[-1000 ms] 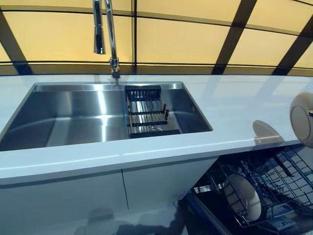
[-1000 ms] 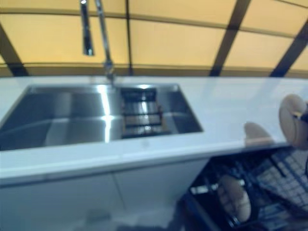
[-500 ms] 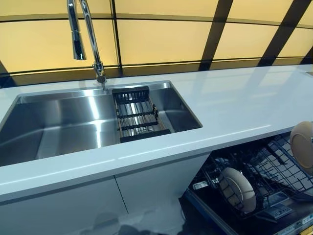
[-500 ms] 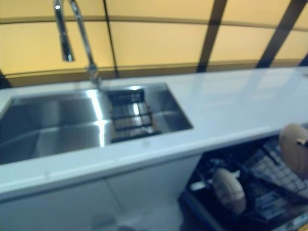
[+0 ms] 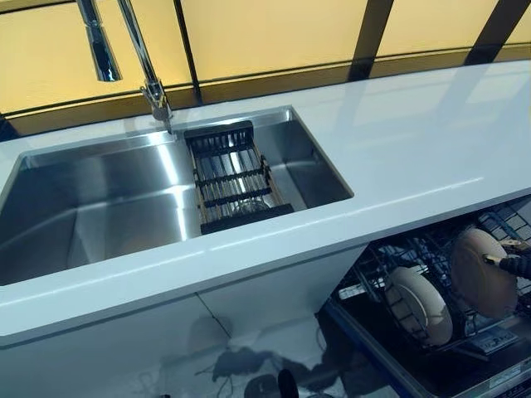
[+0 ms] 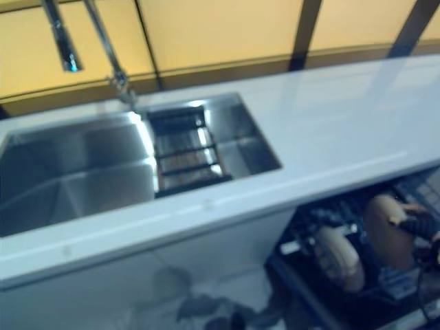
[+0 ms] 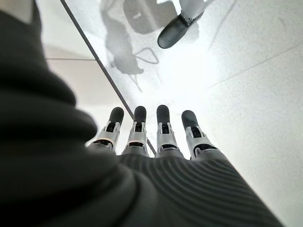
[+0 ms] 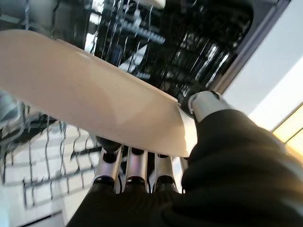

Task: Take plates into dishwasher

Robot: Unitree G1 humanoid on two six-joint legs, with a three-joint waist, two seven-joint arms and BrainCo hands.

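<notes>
over the open rack [image 5: 498,228], a plate [image 5: 484,272] is held on edge by the right hand [image 5: 516,264].
a racked plate [image 5: 420,304] stands just to its left, faces roughly parallel; the left hand [image 7: 158,135] hangs slack, well apart.

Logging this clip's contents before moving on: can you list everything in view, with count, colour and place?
Plates: two, cream; one standing in the rack, one held over it.
Dishwasher rack: one, dark wire, open below the counter.
Sink: one, steel, set in the counter.
Drainer: one, black, in the sink's right part.
Tap: one, chrome, behind the sink.
Counter: one, white.
Right hand: gripping the held plate.
Left hand: open, over the floor.
</notes>
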